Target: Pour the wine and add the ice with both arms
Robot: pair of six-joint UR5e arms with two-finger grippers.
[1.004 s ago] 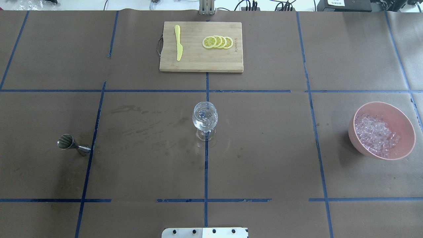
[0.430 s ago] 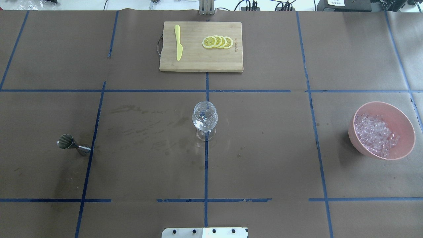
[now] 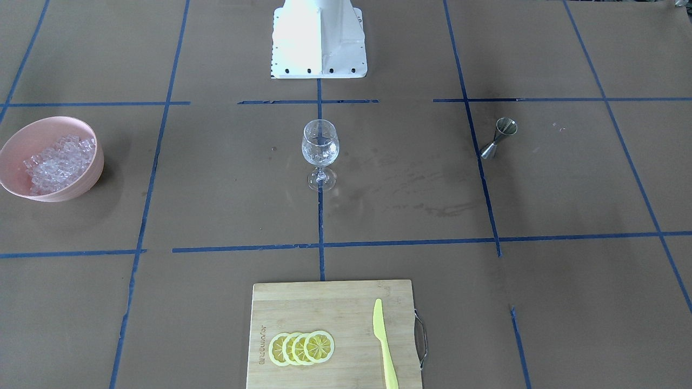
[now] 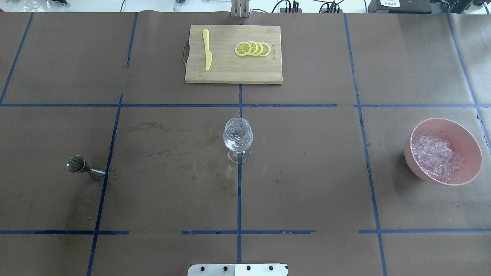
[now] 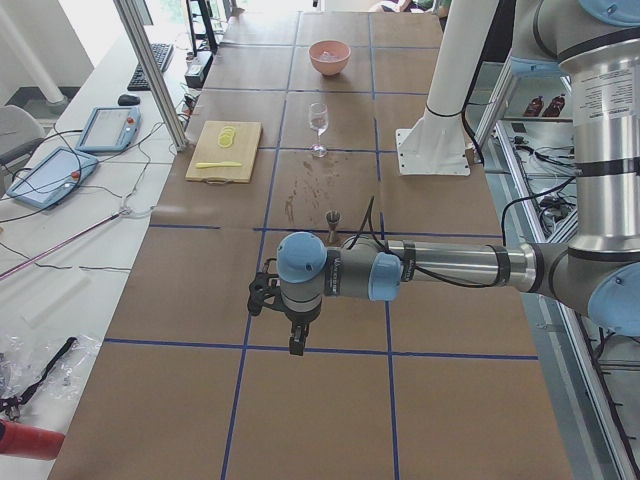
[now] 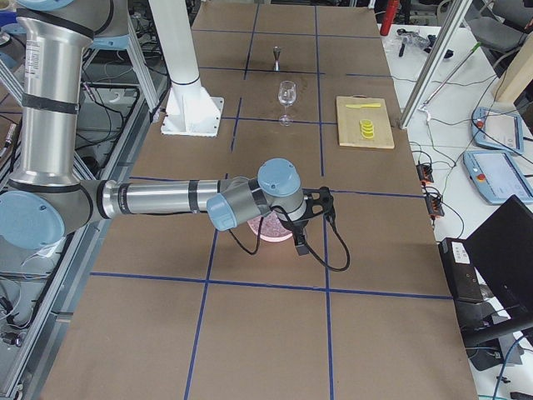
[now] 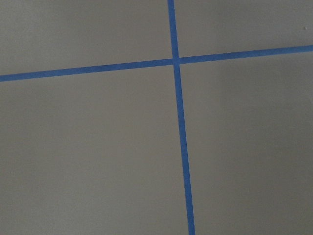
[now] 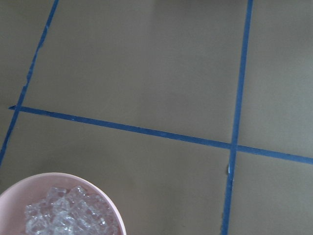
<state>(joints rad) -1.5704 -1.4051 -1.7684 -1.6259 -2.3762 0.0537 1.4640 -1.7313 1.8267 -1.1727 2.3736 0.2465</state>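
A clear wine glass (image 4: 238,138) stands upright at the table's middle, also in the front view (image 3: 320,143). The ice (image 4: 435,155) is a heap of small clear cubes in a pink bowl (image 4: 466,136) at the right; the right wrist view shows it at the lower left (image 8: 63,215). A steel jigger (image 4: 85,168) stands at the left. Both arms are outside the overhead and front views. My left gripper (image 5: 297,340) hangs over bare table beyond the jigger, and my right gripper (image 6: 300,242) hangs beside the bowl (image 6: 271,227). I cannot tell whether either is open or shut.
A bamboo cutting board (image 4: 230,73) at the far middle carries a yellow knife (image 4: 207,50) and lemon slices (image 4: 253,49). The white robot base (image 3: 319,38) stands at the near edge. Blue tape lines (image 7: 178,127) cross the brown table cover.
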